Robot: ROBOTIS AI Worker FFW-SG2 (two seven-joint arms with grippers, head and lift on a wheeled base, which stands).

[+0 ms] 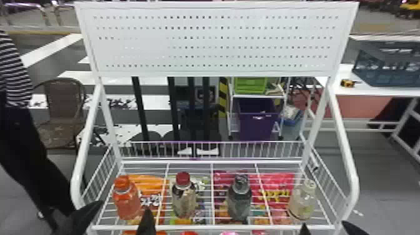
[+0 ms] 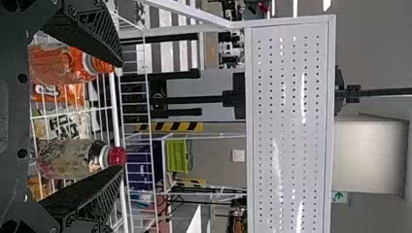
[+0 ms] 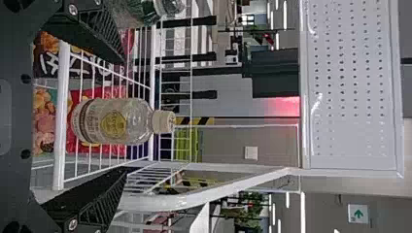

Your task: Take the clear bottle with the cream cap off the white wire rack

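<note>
Black fingers stand wide apart on the right gripper [image 1: 324, 223], and beyond their tips the clear bottle with the cream cap [image 1: 302, 201] stands upright, untouched, near one end of the white wire rack [image 1: 354, 184]. Toward the robot's left come a dark bottle [image 1: 239, 201], a red-capped bottle [image 1: 184, 203] and an orange bottle [image 1: 127, 203], with the left gripper [image 1: 125, 205] spread near the last two.

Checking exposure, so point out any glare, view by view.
Head view: some holes wash out on the white perforated board; left wrist view: bright streaks on that board; right wrist view: streaks there too, plus a red glow beside it.
</note>
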